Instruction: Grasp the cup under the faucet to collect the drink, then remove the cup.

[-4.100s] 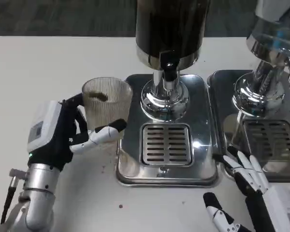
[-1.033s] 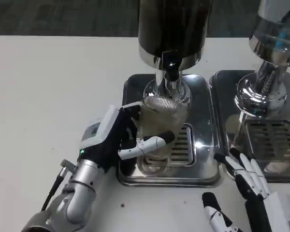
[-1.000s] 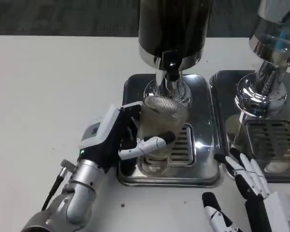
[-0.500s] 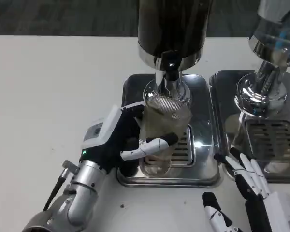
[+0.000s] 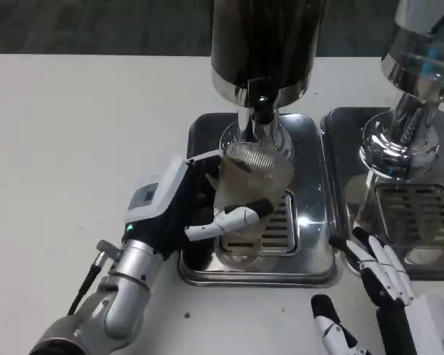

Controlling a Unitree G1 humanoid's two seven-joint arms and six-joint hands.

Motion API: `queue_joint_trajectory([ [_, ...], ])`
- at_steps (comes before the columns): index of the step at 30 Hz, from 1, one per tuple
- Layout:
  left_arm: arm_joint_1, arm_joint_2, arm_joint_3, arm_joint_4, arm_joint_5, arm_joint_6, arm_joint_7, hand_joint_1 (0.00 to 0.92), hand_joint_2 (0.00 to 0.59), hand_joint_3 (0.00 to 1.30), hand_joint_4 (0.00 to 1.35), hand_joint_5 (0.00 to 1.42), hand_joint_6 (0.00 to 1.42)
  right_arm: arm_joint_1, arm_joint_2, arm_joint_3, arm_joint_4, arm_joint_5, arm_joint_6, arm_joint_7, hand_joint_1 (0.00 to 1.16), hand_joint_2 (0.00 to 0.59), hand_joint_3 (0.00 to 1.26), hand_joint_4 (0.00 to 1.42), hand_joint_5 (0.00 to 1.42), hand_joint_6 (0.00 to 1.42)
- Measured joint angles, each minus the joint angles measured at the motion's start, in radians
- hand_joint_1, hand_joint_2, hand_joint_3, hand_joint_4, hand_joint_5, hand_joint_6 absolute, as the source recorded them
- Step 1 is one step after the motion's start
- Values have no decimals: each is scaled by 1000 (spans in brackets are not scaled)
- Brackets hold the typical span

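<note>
Gripping the ribbed clear glass cup (image 5: 249,192) in my left hand (image 5: 179,214) at frame centre, I hold it slightly tilted over the steel drip tray (image 5: 311,222), its mouth just below the black faucet (image 5: 261,107), while my right hand (image 5: 377,285) rests spread lower right.

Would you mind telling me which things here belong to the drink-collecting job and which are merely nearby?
In the job:
- cup, held by the left hand
- faucet above it
- drip tray beneath it

Merely nearby:
- second dispenser with its own tray
- right hand, holding nothing
- white table
</note>
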Motion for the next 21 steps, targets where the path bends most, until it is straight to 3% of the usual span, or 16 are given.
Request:
queue_joint_trajectory([
  [21, -60, -31, -1, 56, 0, 27, 3, 206, 190, 526, 647, 833, 636, 22, 1, -1, -28, -1, 1, 0, 214, 385, 209, 74, 61, 265],
])
